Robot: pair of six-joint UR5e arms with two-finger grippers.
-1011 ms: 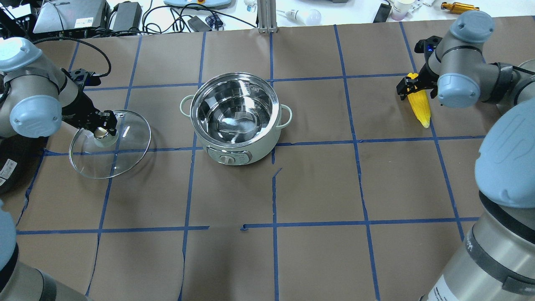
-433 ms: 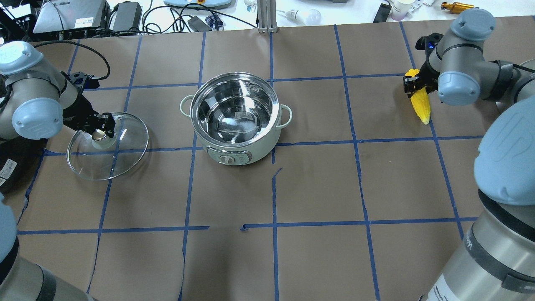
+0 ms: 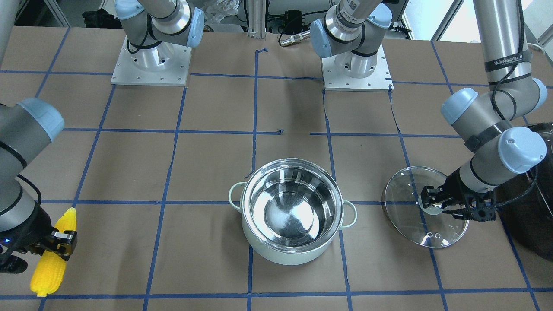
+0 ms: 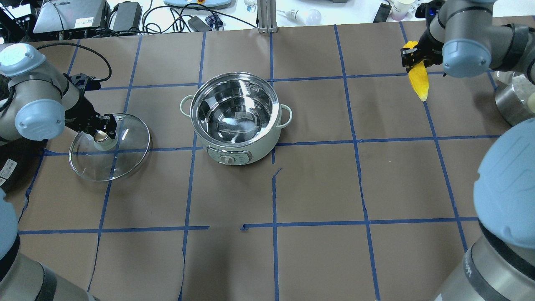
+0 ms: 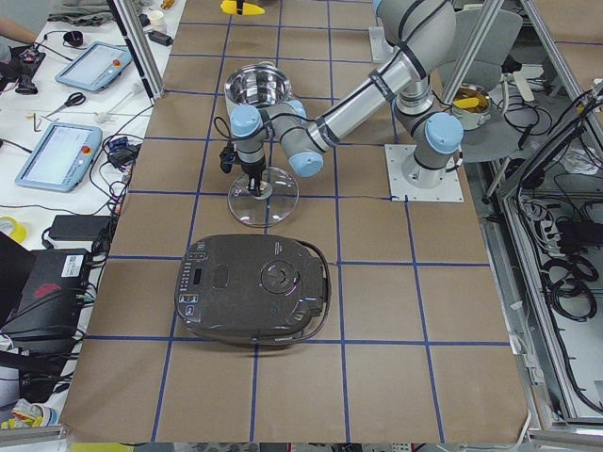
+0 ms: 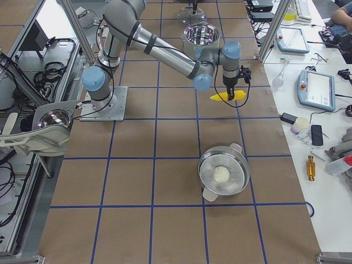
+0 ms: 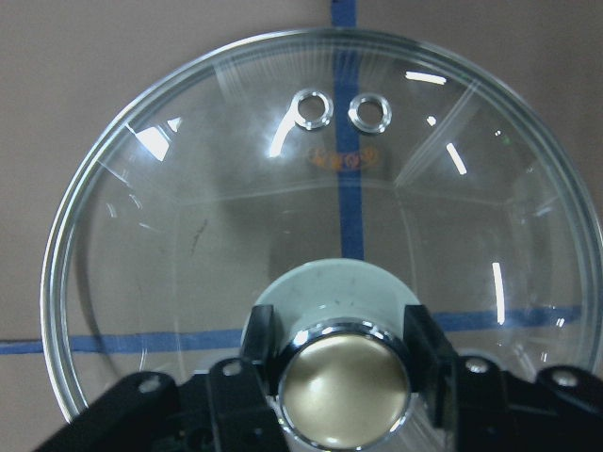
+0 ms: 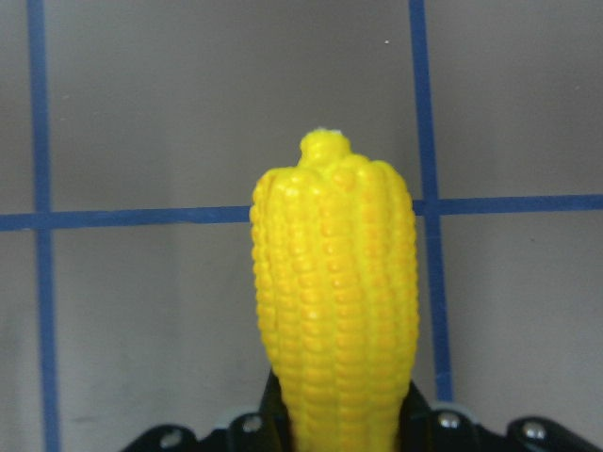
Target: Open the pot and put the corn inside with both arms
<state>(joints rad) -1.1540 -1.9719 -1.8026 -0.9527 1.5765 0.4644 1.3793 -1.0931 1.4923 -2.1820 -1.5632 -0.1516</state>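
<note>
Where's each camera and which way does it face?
Front: across the table, facing the robot, steeply down; left arm on the right.
Overhead: behind the robot, looking forward and down; right arm on the right.
Left side: table's left end, along it; left arm nearest.
Right side: opposite end; right arm nearest.
Left wrist: down on the lid, left pincer around its knob.
Right wrist: down past the corn, right pincer gripping it.
Front and overhead share pot, lid, corn.

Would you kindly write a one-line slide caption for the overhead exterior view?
Left gripper holds the glass lid by its knob beside the open pot while the right gripper holds the corn.
</note>
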